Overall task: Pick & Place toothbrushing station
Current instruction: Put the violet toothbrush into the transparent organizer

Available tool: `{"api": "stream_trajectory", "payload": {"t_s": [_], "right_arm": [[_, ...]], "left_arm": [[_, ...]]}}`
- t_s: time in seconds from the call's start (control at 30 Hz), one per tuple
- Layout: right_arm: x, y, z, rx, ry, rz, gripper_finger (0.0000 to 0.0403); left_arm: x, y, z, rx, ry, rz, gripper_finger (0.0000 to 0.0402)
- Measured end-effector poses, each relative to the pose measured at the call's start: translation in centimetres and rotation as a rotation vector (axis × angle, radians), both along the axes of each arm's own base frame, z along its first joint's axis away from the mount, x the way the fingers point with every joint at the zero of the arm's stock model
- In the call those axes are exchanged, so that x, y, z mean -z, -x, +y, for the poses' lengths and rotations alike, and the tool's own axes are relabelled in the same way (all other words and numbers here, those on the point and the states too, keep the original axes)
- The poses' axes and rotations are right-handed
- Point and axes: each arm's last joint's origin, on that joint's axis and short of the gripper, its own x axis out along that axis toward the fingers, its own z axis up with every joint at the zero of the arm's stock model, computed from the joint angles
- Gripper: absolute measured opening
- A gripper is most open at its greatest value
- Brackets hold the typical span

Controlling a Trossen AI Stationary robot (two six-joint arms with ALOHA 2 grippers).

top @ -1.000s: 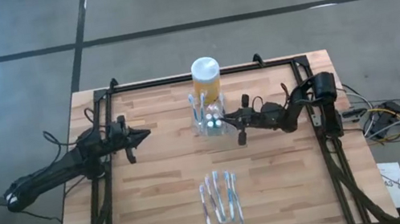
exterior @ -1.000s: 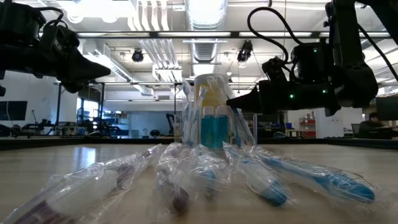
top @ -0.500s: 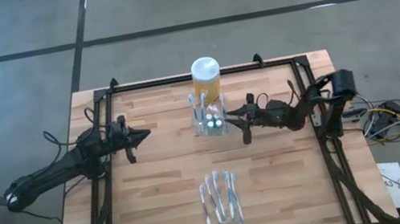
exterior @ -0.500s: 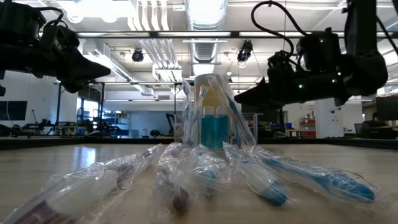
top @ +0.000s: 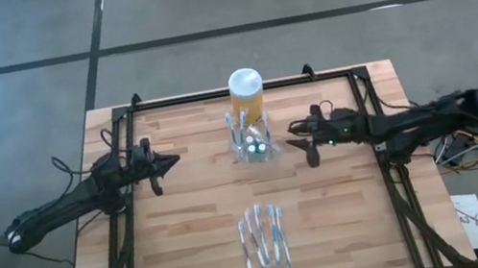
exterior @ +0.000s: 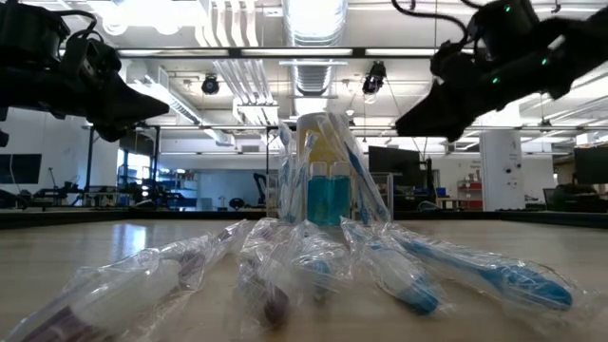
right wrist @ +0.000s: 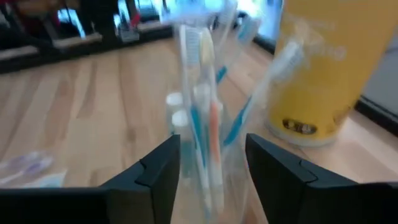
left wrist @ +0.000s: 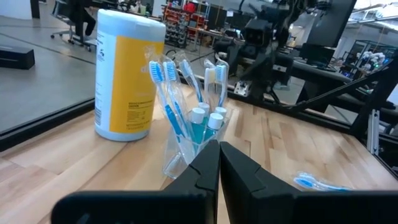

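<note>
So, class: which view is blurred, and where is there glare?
Right wrist view: the toothbrushing station and yellow jar are smeared soft. Low view: ceiling lights glare white, and the wrapped toothbrushes up close are fuzzy. Left wrist and high views read sharp.

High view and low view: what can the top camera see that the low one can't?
Only the high view shows the whole wooden table, both arms end to end and the yellow jar's white lid from above. Only the low view shows the room's ceiling lights and the wrapped toothbrushes' blue handles close up. Both show the toothbrushing station, with the right gripper open beside it and the left gripper shut, farther off.
</note>
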Motion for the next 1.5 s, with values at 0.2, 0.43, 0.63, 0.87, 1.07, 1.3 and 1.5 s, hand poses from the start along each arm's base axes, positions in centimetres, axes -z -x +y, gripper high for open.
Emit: {"api": "stream_trajectory", "payload": {"t_s": [0.2,0.43,0.63,0.87,1.07,1.3,1.5], "right_arm": [[-2.8,2.9,1.7,-0.074,0.037,-0.109,0.0103],[-3.9,6.9,2.7,-0.135,0.068,-0.284,0.0014],[-2.4,8.9,3.2,-0.195,0.077,-0.346,0.0009],[-0.4,10.3,3.4,-0.225,0.128,-0.447,0.0008],[0.4,10.5,3.5,-0.259,0.179,-0.457,0.0008],[0.2,10.5,3.5,-0.257,0.196,-0.474,0.0008],[0.2,10.5,3.5,-0.258,0.209,-0.465,0.0008]], "left_arm": [[0.0,0.0,0.0,0.005,0.000,-0.001,0.0016],[0.0,0.0,0.0,0.004,0.009,-0.002,0.0016],[0.0,0.0,0.0,0.003,0.010,-0.003,0.0016],[0.0,0.0,0.0,0.002,0.016,-0.006,0.0016],[0.0,0.0,0.0,0.001,0.040,-0.011,0.0016],[0.1,0.0,0.0,0.006,0.014,0.000,0.0016],[0.0,0.0,0.0,0.006,0.005,0.000,0.0016]]}}
